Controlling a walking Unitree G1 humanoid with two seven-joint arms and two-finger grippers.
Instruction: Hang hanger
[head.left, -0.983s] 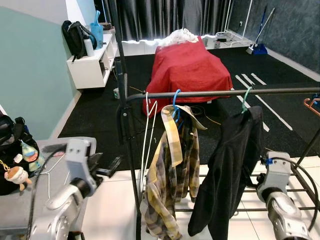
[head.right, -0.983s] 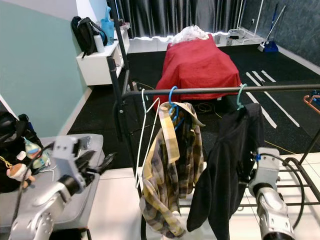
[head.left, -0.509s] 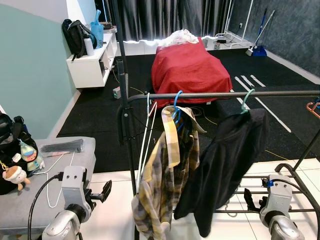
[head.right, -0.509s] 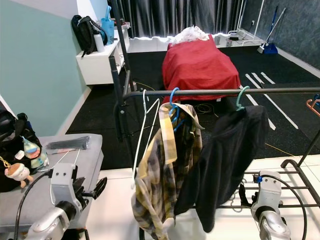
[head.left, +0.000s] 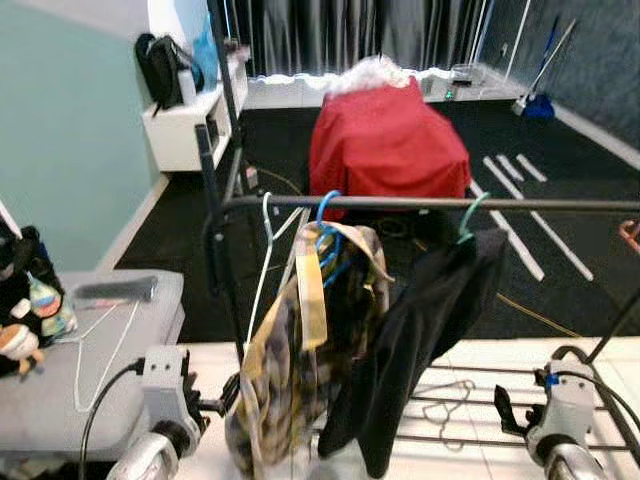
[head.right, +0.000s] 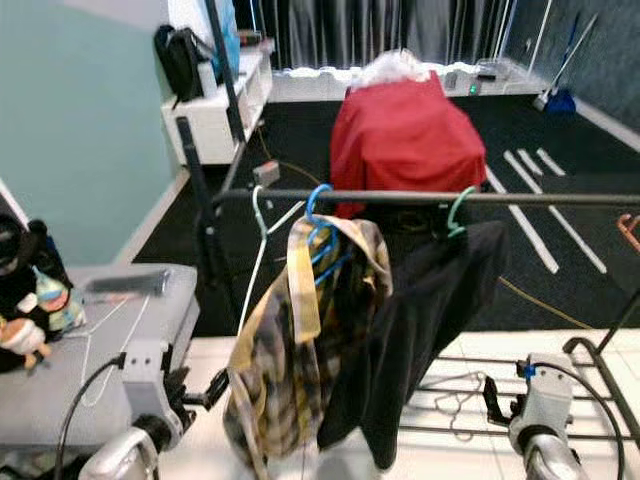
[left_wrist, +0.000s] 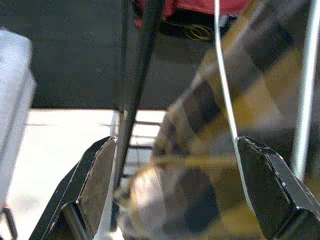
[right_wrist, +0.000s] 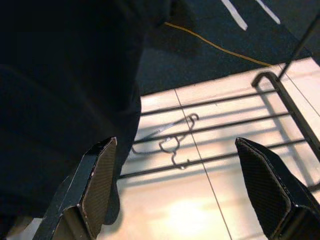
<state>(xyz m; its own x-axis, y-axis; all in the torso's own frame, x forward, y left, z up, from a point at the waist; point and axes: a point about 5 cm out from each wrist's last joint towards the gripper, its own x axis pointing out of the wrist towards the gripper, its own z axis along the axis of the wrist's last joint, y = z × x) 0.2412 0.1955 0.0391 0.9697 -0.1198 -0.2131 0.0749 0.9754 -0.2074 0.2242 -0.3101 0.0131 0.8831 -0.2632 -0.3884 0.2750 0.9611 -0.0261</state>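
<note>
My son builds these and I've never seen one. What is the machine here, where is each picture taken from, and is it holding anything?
It is a walking humanoid robot with two silver arms. The two wide pictures come from cameras in its head, looking down at a clothes rail. On the rail hang an empty white hanger, a plaid shirt and a black garment. The two close pictures come from wrist cameras that look along each arm's black fingers. The left end effector is open, facing the plaid shirt. The right end effector is open too, beside the black garment. Neither holds anything. Another white hanger lies on the grey table to the left.
</note>
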